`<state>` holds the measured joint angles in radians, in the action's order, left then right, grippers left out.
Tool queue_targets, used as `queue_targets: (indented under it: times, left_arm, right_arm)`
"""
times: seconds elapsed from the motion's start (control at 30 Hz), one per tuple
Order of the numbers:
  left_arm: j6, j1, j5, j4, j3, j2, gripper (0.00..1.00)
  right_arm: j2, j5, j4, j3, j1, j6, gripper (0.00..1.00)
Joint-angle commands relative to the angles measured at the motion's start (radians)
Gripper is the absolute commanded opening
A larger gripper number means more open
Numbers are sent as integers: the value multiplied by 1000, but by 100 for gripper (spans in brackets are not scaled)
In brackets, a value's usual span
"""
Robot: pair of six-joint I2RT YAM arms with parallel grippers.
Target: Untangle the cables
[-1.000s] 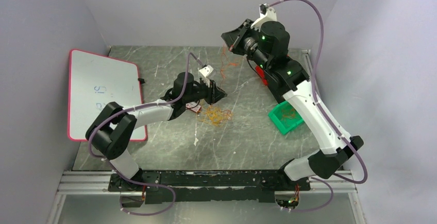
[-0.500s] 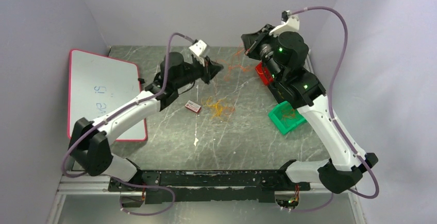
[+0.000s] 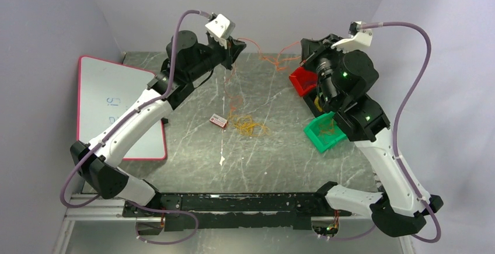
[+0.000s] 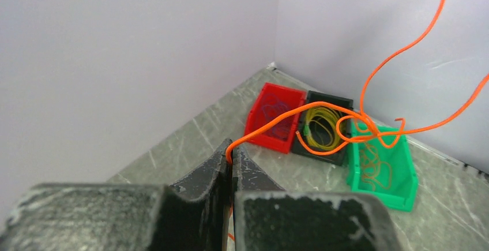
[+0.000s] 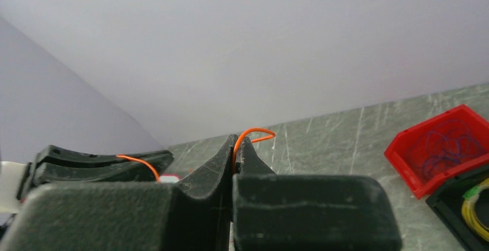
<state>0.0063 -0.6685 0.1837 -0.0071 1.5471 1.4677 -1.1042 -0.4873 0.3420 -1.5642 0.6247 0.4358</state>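
- The left claw [image 4: 232, 157] is pressed together on an orange wire [image 5: 256, 129], which comes out right at its fingertips.
- The right claw [image 5: 236, 147] is also pressed together on this wire; a short loop of it curls up just past the tips.
- Both claws are held up above the table [image 3: 274, 160], well apart and facing each other, the left claw to the right claw's left.
- Between them the wire runs in a slack span that sags and kinks in loops nearer the right claw.
- From the left wrist, the wire arcs forward from the tips, knots into small loops, then climbs up and right to the right claw at the frame's top corner.
- The rest of the cables [image 3: 248, 127] lie in a loose orange and yellow heap on the table, below the left claw and nearer the arm bases.
- A thin strand hangs from under the left claw down towards that heap.
- A small red and white box [image 3: 219, 120] lies just beside the heap, on its left.
- Three bins sit in a row below the right claw, ahead of the left one: a red bin [image 4: 275, 118] with thin bluish wires, a black bin [image 4: 323, 125] with a yellow coil, and a green bin [image 4: 383, 170] with orange wires.
- A whiteboard [image 3: 114, 105] lies on the table well to the left of the left claw.
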Motion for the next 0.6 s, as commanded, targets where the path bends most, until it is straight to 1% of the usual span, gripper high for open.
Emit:
queue_targets:
  times: [0.0,0.07,0.17,0.23,0.3,0.37,0.43,0.5,0.57]
  left_arm:
    - [81,9,-128,-107,50,19,7]
    - [78,25,-201,-130,60,20,7]
    - [64,77,-238,-187,120,39,7]
    - [73,100,-243,-210,156,51,7]
    - [94,107,-243,-215,173,53,7]
    - [109,109,-246,-219,187,58,7]
    - [121,109,-259,-228,204,65,7]
    - [130,110,-268,-235,222,69,7]
    - [138,111,-273,-235,235,68,7]
  right_arm:
    - [15,-48,-21,26,-2,-50,0]
    - [23,-59,-13,43,-2,-63,0]
    - [56,-48,-22,88,-2,-79,0]
    - [82,-9,-41,127,-3,-95,0]
    - [107,65,-71,167,-3,-124,0]
    - [122,115,-82,194,-3,-140,6]
    - [123,115,-63,200,-3,-139,14]
    - [117,68,-18,197,-3,-135,23]
    - [107,0,24,192,-2,-130,30]
